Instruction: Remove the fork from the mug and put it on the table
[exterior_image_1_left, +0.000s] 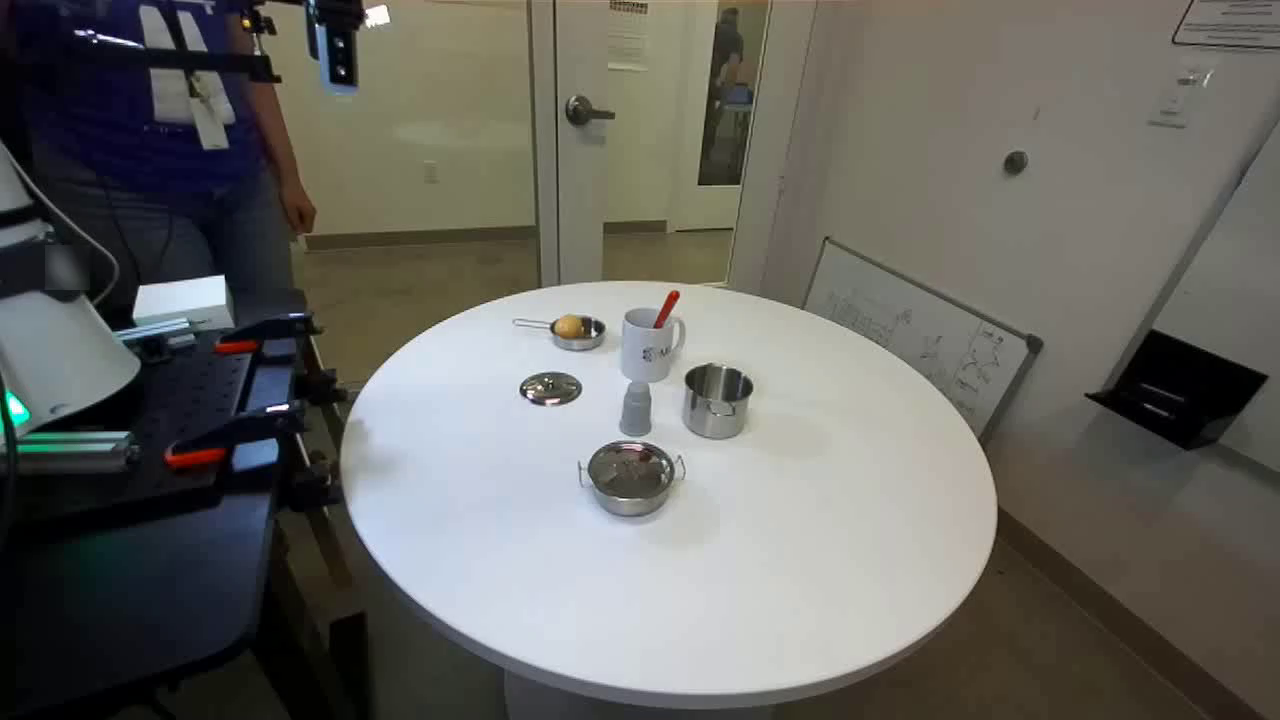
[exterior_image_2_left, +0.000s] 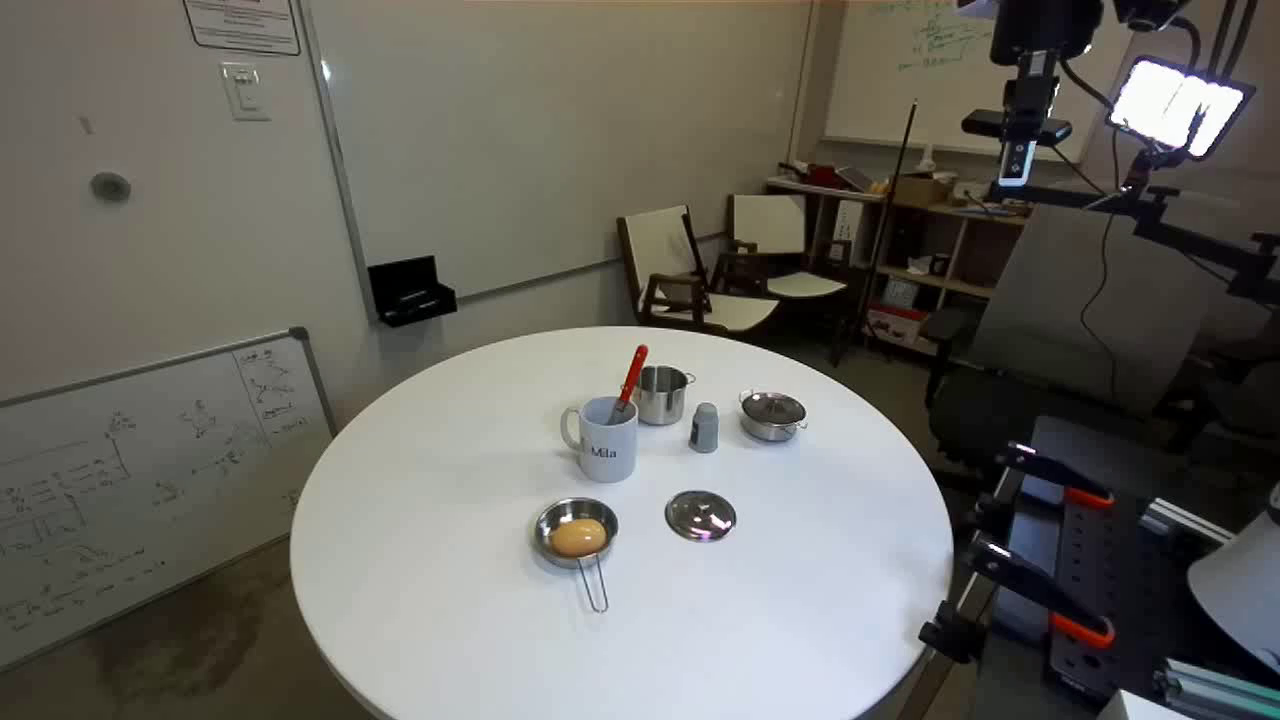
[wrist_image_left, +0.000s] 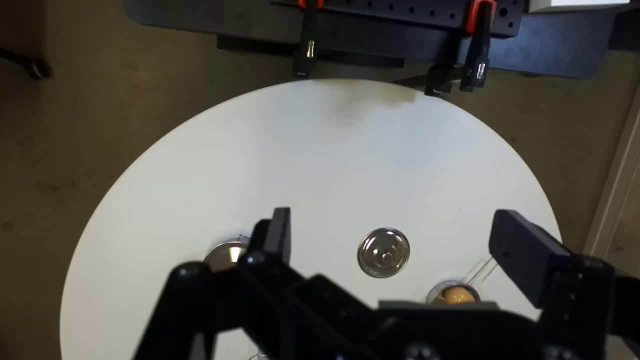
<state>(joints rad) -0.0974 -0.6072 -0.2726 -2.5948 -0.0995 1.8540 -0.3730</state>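
Observation:
The fork's red handle (exterior_image_1_left: 667, 309) sticks up and leans out of the mug (exterior_image_1_left: 640, 350), which stands upright on the white round table (exterior_image_1_left: 820, 560). In an exterior view the fork (exterior_image_2_left: 632, 378) leans against the rim of the mug (exterior_image_2_left: 608, 455), its lower end inside. My gripper (wrist_image_left: 392, 230) is open and empty in the wrist view, high above the table (wrist_image_left: 350, 150). It also shows at the top of both exterior views (exterior_image_1_left: 340, 70) (exterior_image_2_left: 1015, 165), well away from the mug. The mug and fork are hidden behind the gripper or out of frame in the wrist view.
Near the mug stand a steel pot (exterior_image_1_left: 717, 405), a grey shaker (exterior_image_1_left: 636, 410), a lidded pot (exterior_image_1_left: 632, 480), a loose lid (exterior_image_1_left: 550, 388) and a small pan (exterior_image_2_left: 576, 530) with an egg-like thing (exterior_image_2_left: 578, 538). A black bench with clamps (exterior_image_2_left: 1060, 590) adjoins the table.

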